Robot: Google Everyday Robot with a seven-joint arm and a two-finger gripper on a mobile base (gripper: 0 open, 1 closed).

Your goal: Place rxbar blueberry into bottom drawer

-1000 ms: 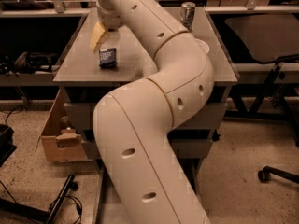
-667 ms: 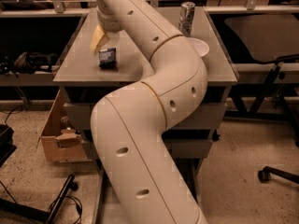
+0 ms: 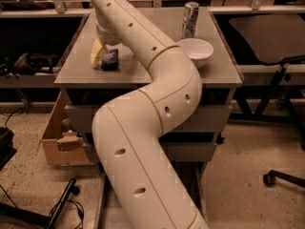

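Near left edge of grey tabletop [image 3: 81,73], gripper [image 3: 100,54] has dropped beside small flat dark-blue wrapped rxbar blueberry [image 3: 110,58]; grip state can't tell, pickup prob. next.

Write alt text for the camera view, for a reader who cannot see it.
The robot's white arm reaches across a grey cabinet top, its gripper down at the dark rxbar blueberry near the left edge. A metal can and white bowl stand at the right.

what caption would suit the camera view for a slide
Robot arm reaches over the grey cabinet top, gripper down at the rxbar blueberry, with a can and white bowl alongside.
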